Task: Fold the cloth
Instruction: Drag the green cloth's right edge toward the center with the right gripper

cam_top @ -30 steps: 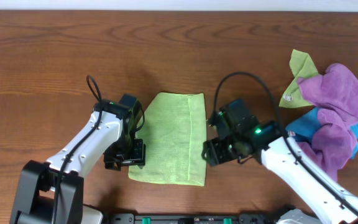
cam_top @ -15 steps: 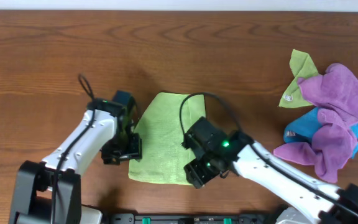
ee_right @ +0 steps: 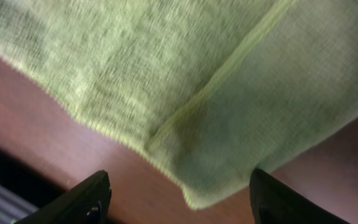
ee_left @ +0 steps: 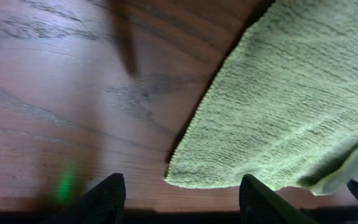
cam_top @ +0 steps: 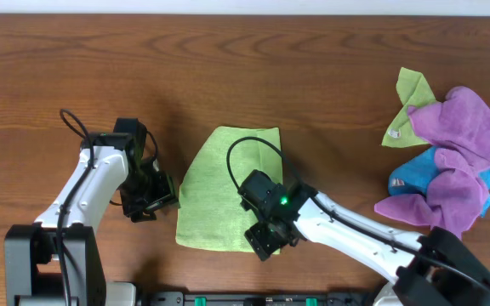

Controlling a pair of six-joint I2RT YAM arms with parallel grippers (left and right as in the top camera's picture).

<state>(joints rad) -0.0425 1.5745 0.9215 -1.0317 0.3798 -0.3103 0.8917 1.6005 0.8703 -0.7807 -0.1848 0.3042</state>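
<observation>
The lime-green cloth [cam_top: 219, 183] lies flat on the wooden table, doubled over, with a layer edge showing in the right wrist view [ee_right: 191, 68]. My left gripper [cam_top: 150, 206] is open and empty, just left of the cloth's front left corner and apart from it. In the left wrist view the cloth [ee_left: 291, 99] fills the upper right, its corner lying ahead of the gripper [ee_left: 182, 200]. My right gripper [cam_top: 263, 245] is open over the cloth's front right corner. That corner lies between its fingers [ee_right: 86, 199] in the right wrist view and is not gripped.
A heap of purple cloths [cam_top: 453, 161] lies at the right edge over a blue cloth [cam_top: 411, 177]. Another lime-green cloth with a white tag [cam_top: 408, 100] lies beside them. The table's front edge [cam_top: 228, 287] is just behind the grippers.
My left gripper has moved left, off the cloth's left edge. My right gripper has moved left from beside the cloth's right edge to over its front right corner.
</observation>
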